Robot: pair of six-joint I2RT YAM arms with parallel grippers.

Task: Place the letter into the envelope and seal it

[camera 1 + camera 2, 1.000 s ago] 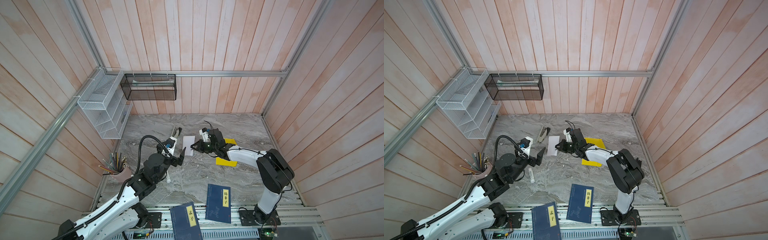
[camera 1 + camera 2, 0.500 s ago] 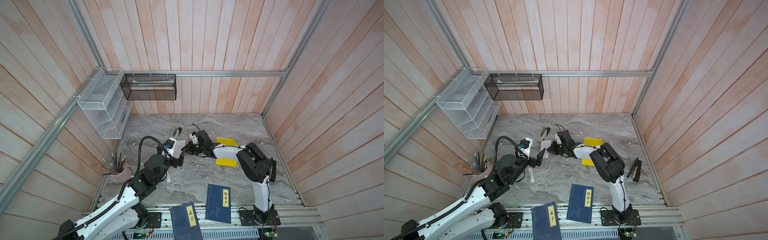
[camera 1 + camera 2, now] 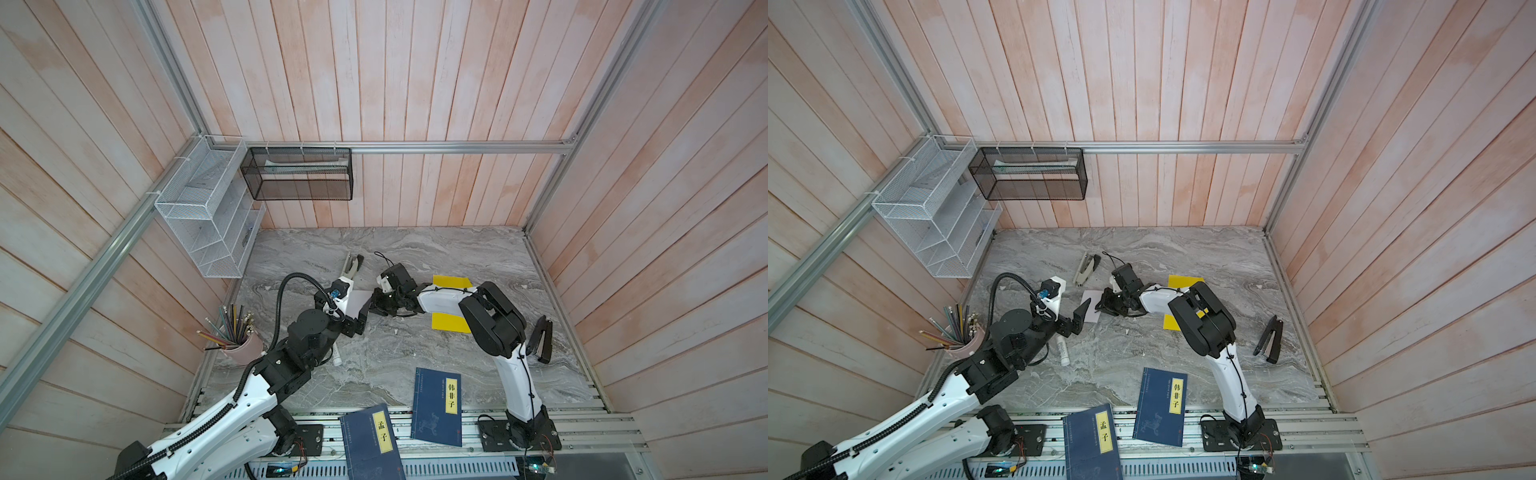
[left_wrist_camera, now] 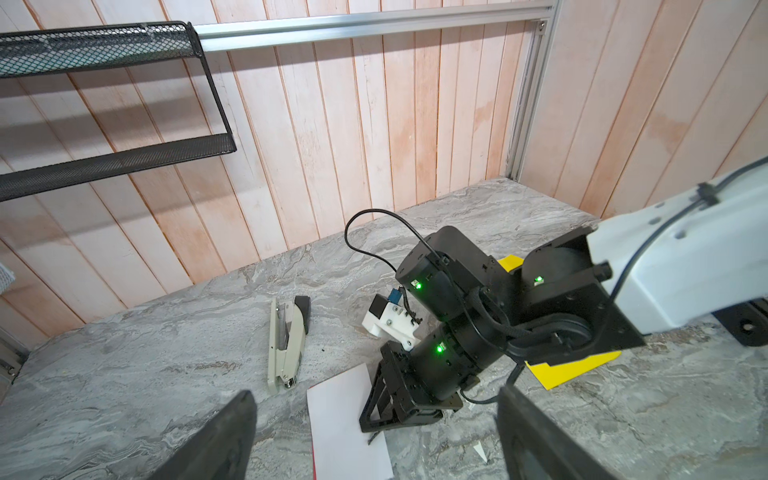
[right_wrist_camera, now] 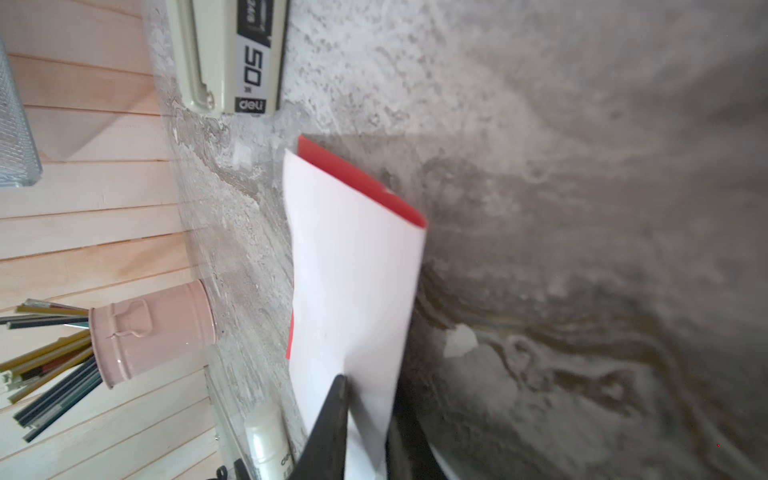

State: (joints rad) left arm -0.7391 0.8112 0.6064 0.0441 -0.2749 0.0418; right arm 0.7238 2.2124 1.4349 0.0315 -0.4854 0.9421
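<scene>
So the right end effector (image 3: 1102, 307) just came down and slightly left, lowering the letter to the table, away from the envelope (image 3: 451, 283), which sits further right under that arm. The letter's now right in front of the left end effector (image 3: 1077, 319), which is wide open and empty. The right jaws straddle the letter's edge, but I can't tell if they're pinching it. Looks like a handoff or regrip to me. Nothing's in the envelope yet.

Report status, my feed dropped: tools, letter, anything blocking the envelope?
Left tool open, empty. Right tool at edge of the letter, grip unclear. Letter outside the envelope. Right arm spans the envelope.
</scene>
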